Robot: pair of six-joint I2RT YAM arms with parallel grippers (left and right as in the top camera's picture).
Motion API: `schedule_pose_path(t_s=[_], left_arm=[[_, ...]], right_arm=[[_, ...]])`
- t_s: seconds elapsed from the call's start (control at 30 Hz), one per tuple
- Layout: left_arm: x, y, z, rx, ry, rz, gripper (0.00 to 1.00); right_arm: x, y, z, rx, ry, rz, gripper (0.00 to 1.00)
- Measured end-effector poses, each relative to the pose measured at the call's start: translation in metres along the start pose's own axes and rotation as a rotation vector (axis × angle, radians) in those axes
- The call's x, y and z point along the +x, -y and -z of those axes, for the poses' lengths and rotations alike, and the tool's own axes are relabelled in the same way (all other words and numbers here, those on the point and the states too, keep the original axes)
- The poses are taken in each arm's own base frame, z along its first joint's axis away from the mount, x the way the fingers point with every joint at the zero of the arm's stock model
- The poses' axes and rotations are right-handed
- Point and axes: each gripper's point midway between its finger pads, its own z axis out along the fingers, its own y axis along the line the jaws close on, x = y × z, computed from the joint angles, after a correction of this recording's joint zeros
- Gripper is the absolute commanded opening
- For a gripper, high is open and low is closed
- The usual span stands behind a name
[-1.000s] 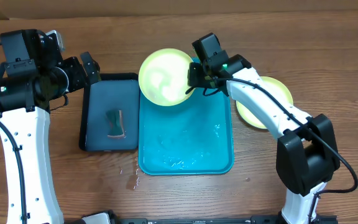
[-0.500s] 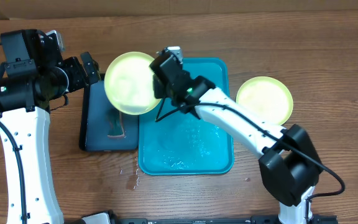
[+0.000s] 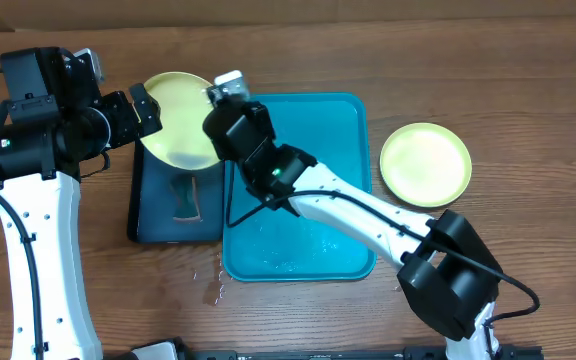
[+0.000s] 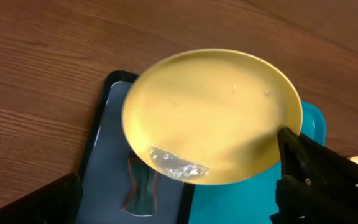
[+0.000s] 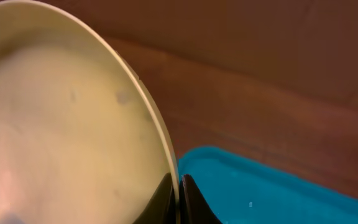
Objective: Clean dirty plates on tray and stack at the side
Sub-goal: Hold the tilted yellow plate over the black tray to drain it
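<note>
The right end effector (image 5: 178,186) grips a plate (image 3: 176,132) by its rim at upper left; the left end effector (image 3: 144,108) stands open.

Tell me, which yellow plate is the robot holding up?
The left plate, over the dark tray: the right gripper pinches its rim. The other plate lies flat on the table, untouched.

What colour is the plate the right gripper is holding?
The plate is pale yellow-green. It shows best in the left wrist view.
</note>
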Motion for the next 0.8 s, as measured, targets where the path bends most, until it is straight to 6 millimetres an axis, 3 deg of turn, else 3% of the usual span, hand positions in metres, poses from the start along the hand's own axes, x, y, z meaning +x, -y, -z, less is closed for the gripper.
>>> schedule_pose_path(t_s=[0.33, 0.8], left_arm=[[0.0, 0.0, 0.0, 0.0, 0.0, 0.0, 1.0], [0.0, 0.0, 0.0, 0.0, 0.0, 0.0, 1.0]], right_arm=[[-0.063, -0.013, 0.015, 0.035, 0.26, 0.214, 0.04], [-0.103, -0.013, 0.029, 0.076, 0.424, 0.298, 0.04]])
